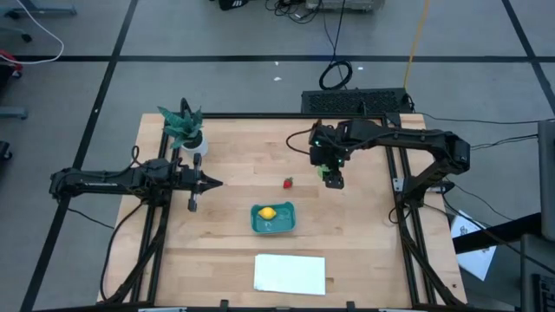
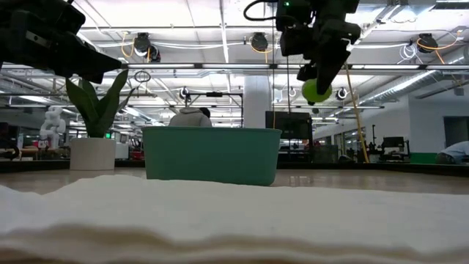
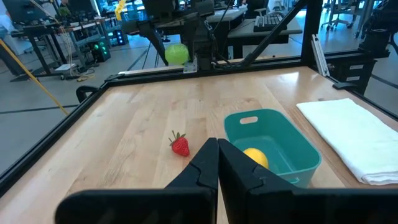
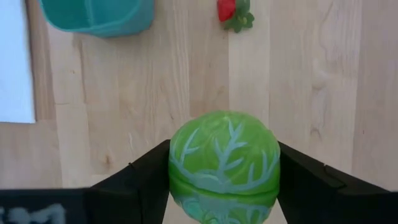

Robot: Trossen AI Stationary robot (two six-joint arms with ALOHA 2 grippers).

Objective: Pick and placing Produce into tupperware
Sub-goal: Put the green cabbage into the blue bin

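Left gripper [image 1: 208, 183] hanging over the table's left side, fingers pressed together, holding nothing. Red strawberry [image 1: 288, 182] sitting on the bare wood. Teal tupperware [image 1: 284, 224] holding just the yellow lemon [image 1: 267, 212]. Right gripper [image 1: 333, 176] clamping the round green cabbage-looking fruit [image 4: 224, 163], pale veins showing, up off the table.

High view looks straight down on the whole table [image 1: 225, 147]. Low view sits at tabletop level, close behind the white sheet [image 2: 234, 220]. Both wrist views share the teal tupperware [image 3: 292, 140], strawberry at its 9 o'clock in the left one, 3 o'clock in the right.
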